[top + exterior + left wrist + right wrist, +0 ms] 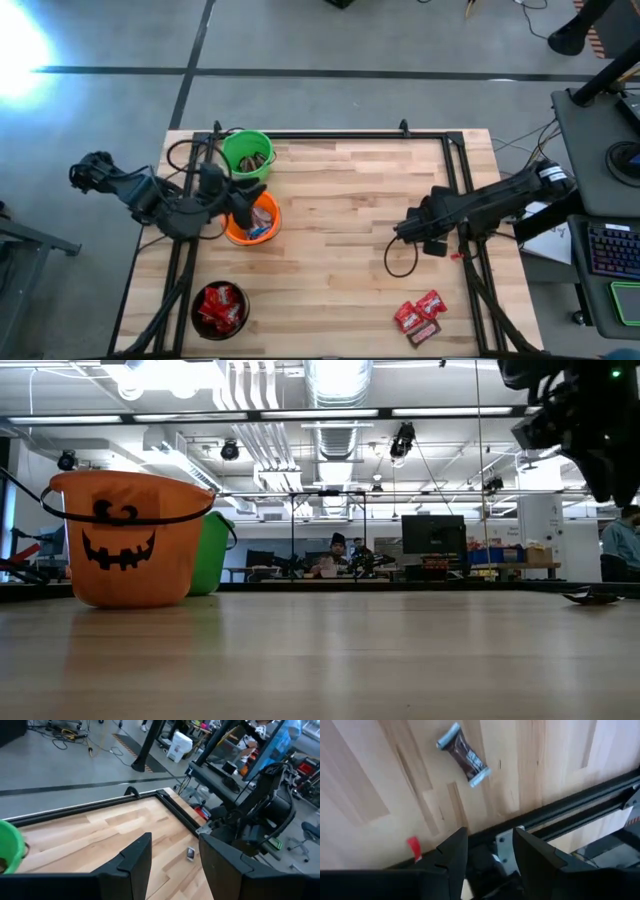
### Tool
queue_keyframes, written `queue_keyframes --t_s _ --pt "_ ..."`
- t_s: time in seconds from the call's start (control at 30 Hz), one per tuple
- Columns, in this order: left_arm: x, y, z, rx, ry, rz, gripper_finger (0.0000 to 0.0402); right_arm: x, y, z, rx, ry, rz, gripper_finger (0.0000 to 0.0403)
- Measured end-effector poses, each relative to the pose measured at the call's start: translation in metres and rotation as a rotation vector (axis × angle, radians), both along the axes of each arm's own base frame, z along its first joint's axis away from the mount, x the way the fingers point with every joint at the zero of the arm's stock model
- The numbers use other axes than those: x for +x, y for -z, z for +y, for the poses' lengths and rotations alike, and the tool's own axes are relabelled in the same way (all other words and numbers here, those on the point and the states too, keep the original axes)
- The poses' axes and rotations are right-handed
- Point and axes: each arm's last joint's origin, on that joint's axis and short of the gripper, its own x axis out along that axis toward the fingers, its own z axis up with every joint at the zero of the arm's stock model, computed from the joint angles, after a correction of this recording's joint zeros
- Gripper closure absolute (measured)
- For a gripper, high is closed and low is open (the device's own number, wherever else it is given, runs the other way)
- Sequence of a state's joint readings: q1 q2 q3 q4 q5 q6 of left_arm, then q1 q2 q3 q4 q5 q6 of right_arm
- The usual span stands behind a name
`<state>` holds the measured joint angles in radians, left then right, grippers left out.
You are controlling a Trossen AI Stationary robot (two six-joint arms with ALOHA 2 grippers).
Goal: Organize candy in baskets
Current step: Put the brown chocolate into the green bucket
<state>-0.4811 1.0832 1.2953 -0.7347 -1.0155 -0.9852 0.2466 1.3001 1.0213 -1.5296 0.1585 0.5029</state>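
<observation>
The green bucket point(247, 155) and the orange bucket point(252, 220) stand on the table's left part, and the black bucket point(220, 308) stands near the near edge with red candies in it. The orange one also holds candy. Red candies point(418, 310) and a dark brown one point(425, 334) lie near the table's right near corner. My left gripper point(238, 200) hovers open over the orange bucket point(125, 540); its fingers point(172, 865) hold nothing. My right gripper point(402, 232) hangs open above the table's right half. Its wrist view shows a brown candy point(463, 756) lying beyond the gripper point(487, 855).
A black rail point(340, 134) frames the table, and cables run along both sides. A small red scrap point(456, 256) lies by the right rail. Bare wood point(330, 250) spreads across the table's middle. People sit far behind the table point(337, 555).
</observation>
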Motion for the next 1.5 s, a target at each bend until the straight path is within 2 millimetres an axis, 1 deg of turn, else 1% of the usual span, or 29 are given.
queue_keyframes --t_s 0.1,0.3,0.5,0.63,0.8,0.93,1.13,1.3,1.5 --pt "0.012 0.003 -0.003 0.006 -0.032 -0.014 0.0255 -0.007 0.006 -0.002 0.011 -0.048 -0.017 0.0258" --pt "0.035 0.009 -0.007 0.001 -0.077 -0.043 0.0255 -0.009 0.020 -0.006 -0.061 -0.068 -0.120 0.0262" --pt "0.053 0.017 -0.007 0.004 -0.106 -0.038 0.0255 -0.012 0.031 -0.006 -0.050 -0.081 -0.115 0.0260" --pt "0.061 0.023 -0.005 0.004 -0.105 -0.009 0.0255 -0.013 0.034 -0.007 -0.040 -0.125 -0.095 0.0264" --pt "0.063 0.024 -0.001 0.014 -0.095 0.014 0.0255 -0.007 0.036 -0.005 -0.008 -0.191 -0.142 0.0266" --pt "0.061 0.022 0.001 0.040 -0.088 0.028 0.0255 -0.002 0.037 -0.003 0.042 -0.231 -0.185 0.0264" --pt "0.059 0.021 0.002 0.074 -0.076 0.051 0.0255 0.002 0.038 -0.001 0.047 -0.180 -0.232 0.0266" --pt "0.059 0.021 0.002 0.102 -0.068 0.074 0.0255 0.001 0.038 -0.001 0.046 -0.161 -0.235 0.0264" --pt "0.058 0.022 0.003 0.120 -0.065 0.100 0.0255 -0.001 0.041 -0.001 0.094 -0.151 -0.214 0.0266"
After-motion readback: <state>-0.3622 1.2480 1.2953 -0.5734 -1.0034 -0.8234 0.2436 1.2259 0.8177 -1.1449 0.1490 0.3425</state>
